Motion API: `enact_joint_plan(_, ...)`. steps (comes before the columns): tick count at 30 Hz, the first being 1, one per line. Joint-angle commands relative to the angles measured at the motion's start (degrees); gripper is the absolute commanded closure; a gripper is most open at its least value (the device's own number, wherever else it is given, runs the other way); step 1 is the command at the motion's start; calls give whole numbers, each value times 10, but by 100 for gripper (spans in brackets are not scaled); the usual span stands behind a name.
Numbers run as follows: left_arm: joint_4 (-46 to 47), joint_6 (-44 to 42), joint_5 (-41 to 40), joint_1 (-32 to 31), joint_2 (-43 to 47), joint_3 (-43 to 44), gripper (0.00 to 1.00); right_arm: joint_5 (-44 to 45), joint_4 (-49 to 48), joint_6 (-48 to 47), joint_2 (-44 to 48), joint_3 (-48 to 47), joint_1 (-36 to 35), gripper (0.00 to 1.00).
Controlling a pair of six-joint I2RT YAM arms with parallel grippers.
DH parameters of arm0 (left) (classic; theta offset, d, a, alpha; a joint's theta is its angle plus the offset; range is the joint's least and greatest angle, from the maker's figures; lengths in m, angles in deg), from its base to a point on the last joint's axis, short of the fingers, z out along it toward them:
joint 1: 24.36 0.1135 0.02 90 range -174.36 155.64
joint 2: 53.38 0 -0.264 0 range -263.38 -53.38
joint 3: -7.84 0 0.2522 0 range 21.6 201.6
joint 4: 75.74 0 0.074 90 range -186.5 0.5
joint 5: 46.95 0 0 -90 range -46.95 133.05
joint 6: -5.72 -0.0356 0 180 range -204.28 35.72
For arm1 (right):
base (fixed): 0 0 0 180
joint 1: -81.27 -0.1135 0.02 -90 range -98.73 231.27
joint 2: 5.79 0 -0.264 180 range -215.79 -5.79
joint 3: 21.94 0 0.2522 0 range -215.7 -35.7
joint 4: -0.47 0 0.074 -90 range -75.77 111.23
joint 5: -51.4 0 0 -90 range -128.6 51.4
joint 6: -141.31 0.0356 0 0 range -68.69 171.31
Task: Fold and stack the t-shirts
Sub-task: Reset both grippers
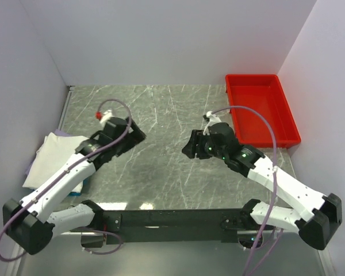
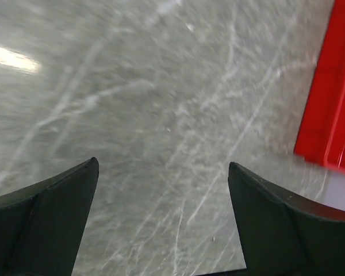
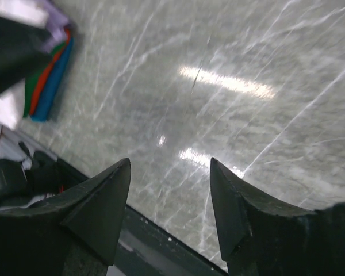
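Observation:
The t-shirts lie folded in a pile [image 1: 53, 156] at the table's left edge, white on top, with lavender and blue edges showing beneath. In the right wrist view the pile [image 3: 46, 86] shows layered green, red and blue edges at the top left, partly hidden by the left arm. My left gripper [image 1: 138, 136] hovers over bare table right of the pile, its jaws wide open and empty [image 2: 163, 169]. Facing it across the table's middle, my right gripper [image 1: 188, 148] is open as well, with nothing between its fingers [image 3: 169, 164].
A red plastic tray [image 1: 261, 109] stands at the back right against the wall, and its rim [image 2: 333, 109] shows in the left wrist view. White walls close in the marble table [image 1: 161, 109] on three sides. The black base rail [image 1: 172, 218] runs along the near edge.

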State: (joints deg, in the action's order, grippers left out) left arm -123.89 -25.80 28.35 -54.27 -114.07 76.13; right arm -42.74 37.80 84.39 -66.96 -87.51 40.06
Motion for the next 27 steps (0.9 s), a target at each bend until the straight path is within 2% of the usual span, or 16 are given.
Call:
enact_joint_plan(1, 103, 16, -36, -69, -14, -18, 1, 90, -15, 24, 51, 11, 3, 35)
enact_joint_plan(3, 132, 5, -24, -105, -29, -31, 0, 138, -8, 36, 75, 24, 3, 34)
enact_joint_plan(7, 189, -16, 11, -130, -44, -60, 0, 186, -4, 60, 120, 58, 3, 18)
enact_joint_plan(14, 237, -39, 24, -139, -37, -94, 1, 229, -8, 71, 159, 103, 3, 15)
enact_joint_plan(27, 250, -61, 5, -139, 4, -116, 1, 236, -13, 71, 141, 103, 3, 13)
